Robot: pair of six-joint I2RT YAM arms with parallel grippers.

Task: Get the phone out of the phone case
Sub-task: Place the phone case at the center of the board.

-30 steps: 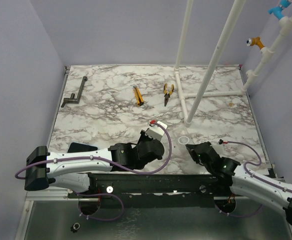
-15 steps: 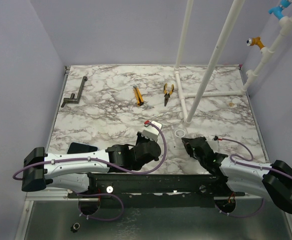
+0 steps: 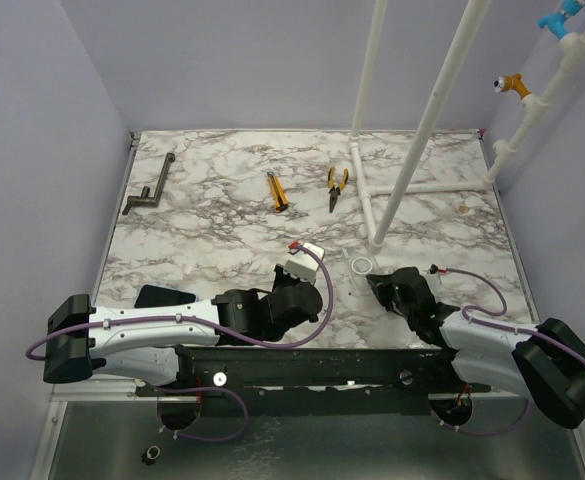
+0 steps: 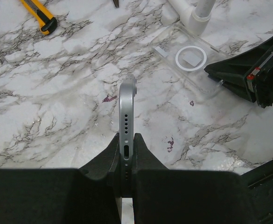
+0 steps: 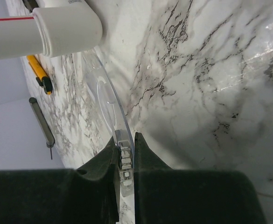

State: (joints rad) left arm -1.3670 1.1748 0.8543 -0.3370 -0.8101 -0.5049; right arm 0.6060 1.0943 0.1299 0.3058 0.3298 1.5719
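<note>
Your left arm (image 3: 162,325) lies low, stretched out toward the white pipe stand (image 3: 377,238), with its wrist stopping short of the stand's foot. The left gripper (image 4: 126,144) is clamped on the phone (image 4: 127,105) — the phone sits edge-on between the fingers and points toward the stand. Your right arm (image 3: 492,345) comes in from the other side, its elbow folded well away from the stand and its forearm aimed at the foot. The right gripper (image 5: 124,140) is pinched tight on the rim of the clear case (image 5: 109,100). It sits nearer the stand than the left gripper, and the two are apart.
</note>
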